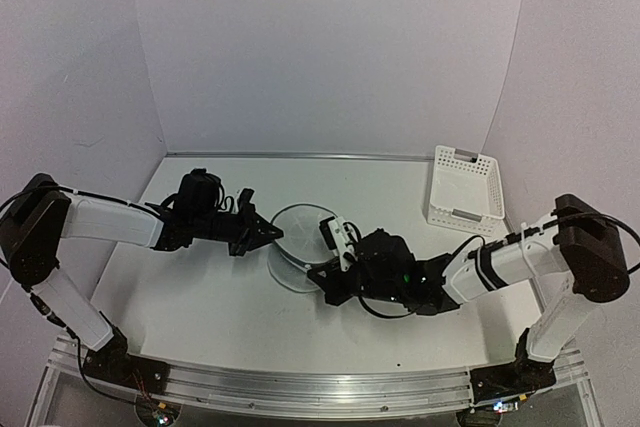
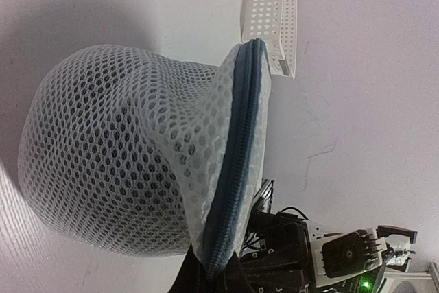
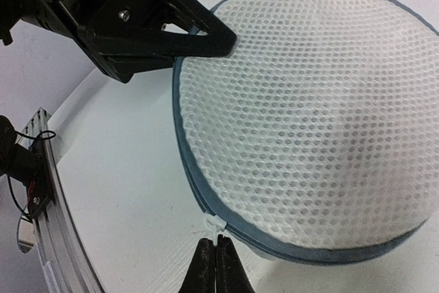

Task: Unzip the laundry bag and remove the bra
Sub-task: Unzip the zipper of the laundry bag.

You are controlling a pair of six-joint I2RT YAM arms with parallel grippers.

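The laundry bag [image 1: 298,239] is a white mesh pouch with a dark blue zipper rim, standing upright mid-table. In the left wrist view the laundry bag [image 2: 116,162] bulges, with only a dark tint showing through the mesh. The bra itself is hidden. My left gripper [image 1: 268,235] is shut on the bag's rim; it also shows in its own view [image 2: 214,269] and in the right wrist view [image 3: 226,40]. My right gripper [image 3: 217,255] is shut on the white zipper pull [image 3: 214,225] at the lid's [image 3: 309,114] lower edge. It also shows in the top view [image 1: 318,277].
A white slotted plastic basket [image 1: 465,187] stands at the back right of the table, also in the left wrist view [image 2: 271,18]. The right arm's wrist [image 2: 336,255] sits just right of the bag. A metal rail [image 1: 300,387] runs along the near edge.
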